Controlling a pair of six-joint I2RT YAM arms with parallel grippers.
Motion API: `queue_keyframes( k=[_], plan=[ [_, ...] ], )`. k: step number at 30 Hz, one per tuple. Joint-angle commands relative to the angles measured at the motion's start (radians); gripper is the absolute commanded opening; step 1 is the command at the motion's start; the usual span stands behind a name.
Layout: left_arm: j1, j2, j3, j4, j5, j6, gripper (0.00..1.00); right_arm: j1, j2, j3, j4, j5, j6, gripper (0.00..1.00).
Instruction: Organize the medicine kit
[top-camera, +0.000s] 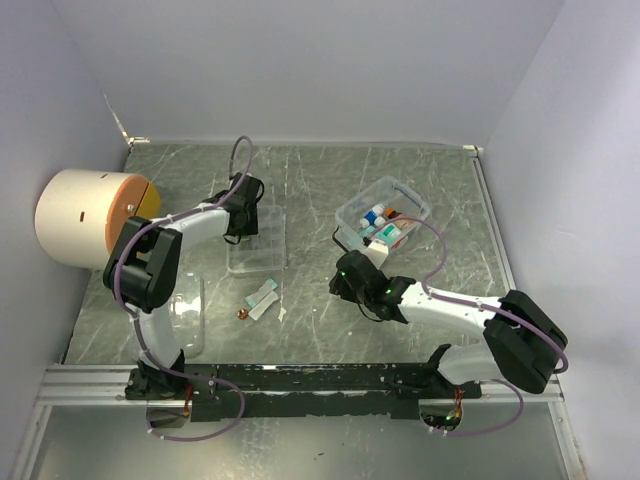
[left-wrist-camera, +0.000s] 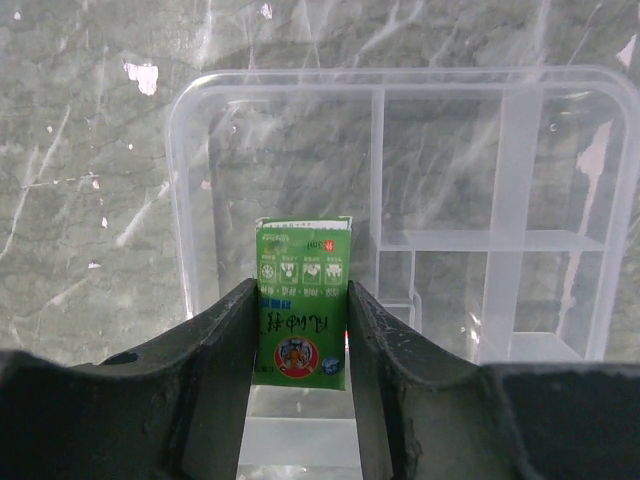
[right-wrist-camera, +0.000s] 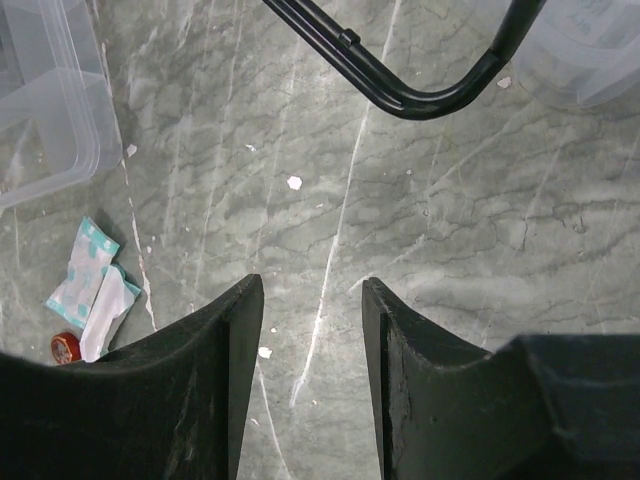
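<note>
Right gripper (right-wrist-camera: 312, 290) over grey marbled table (right-wrist-camera: 460, 220)

2 white arms (top-camera: 195, 222) with black joints (top-camera: 145, 262) and looping purple cables (top-camera: 234, 160).

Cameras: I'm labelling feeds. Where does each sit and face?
Top external: above, behind, looking down on the table; left arm, right arm show.
Left wrist: on the left gripper, facing down at the tray; fingers grip a box.
Right wrist: on the right gripper, facing down at table, sachets; open fingers show.
Shared: sachets, top and right wrist.
</note>
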Motion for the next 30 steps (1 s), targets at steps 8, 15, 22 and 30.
queue_keyframes(
  k=[8, 15, 22, 30],
  plan=[
    [0.004, -0.018, 0.025, 0.003, -0.002, 0.003, 0.64, 0.002, 0.005, 0.012, 0.061, -0.044, -0.004, 0.43],
    [0.004, -0.251, -0.016, -0.064, 0.049, -0.038, 0.69, 0.003, 0.014, 0.034, 0.076, -0.066, -0.098, 0.43],
    [0.003, -0.608, -0.131, -0.139, 0.071, -0.079, 0.75, 0.028, 0.022, 0.107, 0.075, -0.172, -0.229, 0.46],
    [0.003, -0.989, -0.252, -0.269, 0.131, -0.051, 0.99, 0.164, 0.135, 0.272, 0.015, -0.121, -0.378, 0.64]
  ],
)
